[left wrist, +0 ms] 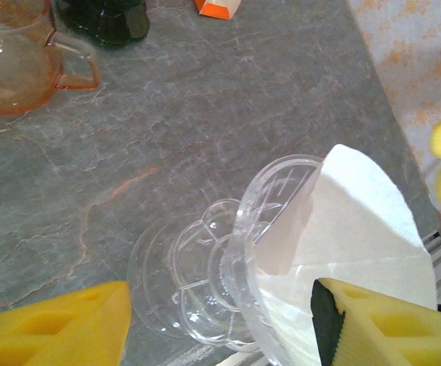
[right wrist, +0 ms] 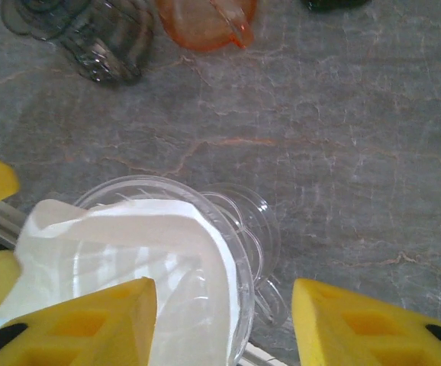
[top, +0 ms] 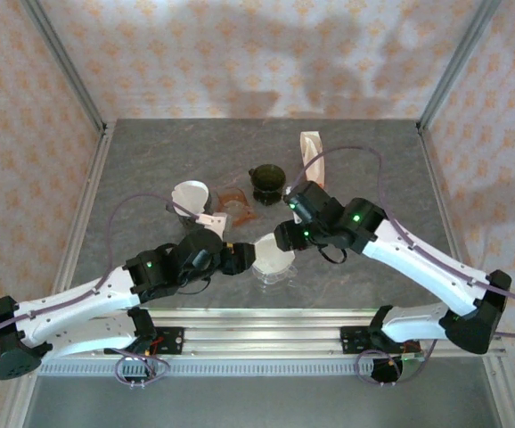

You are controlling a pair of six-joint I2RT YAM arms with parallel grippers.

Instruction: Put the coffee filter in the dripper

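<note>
The clear plastic dripper (top: 273,260) stands tilted near the table's front edge, between my two grippers. The white coffee filter (left wrist: 362,221) sits inside its cone, its upper edge sticking out above the rim (right wrist: 121,229). My left gripper (left wrist: 220,328) is open and straddles the dripper (left wrist: 205,267). One of its fingers lies beside the ribbed base and the other over the filter. My right gripper (right wrist: 224,328) is open too. One yellow finger hangs above the filter, and the other is outside the dripper's rim (right wrist: 243,259), clear of it.
An orange glass server (top: 235,203) and a dark green cup (top: 267,183) stand behind the dripper. A second clear glass vessel (top: 189,196) is at the back left. A pack of filters (top: 311,152) lies at the back right. The metal rail (top: 257,321) runs just in front.
</note>
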